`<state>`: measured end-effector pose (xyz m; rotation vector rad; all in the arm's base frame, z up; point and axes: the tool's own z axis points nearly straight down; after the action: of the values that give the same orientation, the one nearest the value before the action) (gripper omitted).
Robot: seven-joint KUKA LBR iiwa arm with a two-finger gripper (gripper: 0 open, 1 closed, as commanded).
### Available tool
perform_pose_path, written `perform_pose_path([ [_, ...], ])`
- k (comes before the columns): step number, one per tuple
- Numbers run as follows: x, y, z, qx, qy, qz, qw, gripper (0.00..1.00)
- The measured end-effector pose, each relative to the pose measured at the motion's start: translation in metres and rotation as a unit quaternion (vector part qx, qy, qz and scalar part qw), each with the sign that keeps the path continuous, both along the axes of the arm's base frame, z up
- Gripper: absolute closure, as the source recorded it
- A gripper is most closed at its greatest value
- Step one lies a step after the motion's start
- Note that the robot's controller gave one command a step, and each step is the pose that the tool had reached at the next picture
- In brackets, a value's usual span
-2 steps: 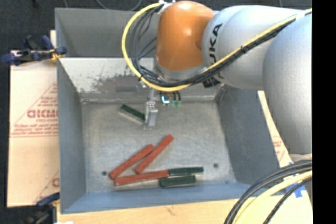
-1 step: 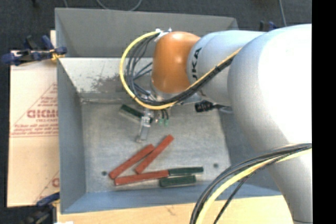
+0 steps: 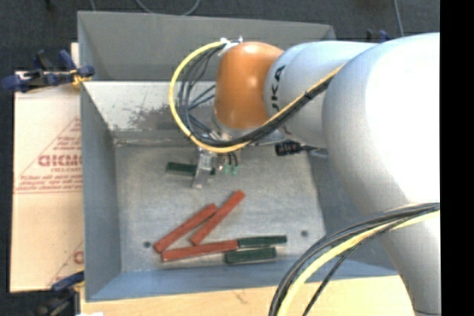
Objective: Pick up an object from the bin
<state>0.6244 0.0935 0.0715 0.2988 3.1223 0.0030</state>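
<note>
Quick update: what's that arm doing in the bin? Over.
Gripper low over the bin floor, beside a small dark green bar. Red sticks and green sticks lie nearer the front, well clear.

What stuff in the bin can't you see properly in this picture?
All in the camera view:
1. The small dark green thing: its right end runs behind the gripper, so whether they touch is unclear.
2. The right wall of the bin: mostly covered by the white arm.
</note>
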Motion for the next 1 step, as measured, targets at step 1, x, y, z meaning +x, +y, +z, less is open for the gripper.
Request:
perform_pose_path([
  [1, 0.0085, 0.0414, 0.1139, 0.0, -0.0038, 0.032, 0.9995, 1.0],
])
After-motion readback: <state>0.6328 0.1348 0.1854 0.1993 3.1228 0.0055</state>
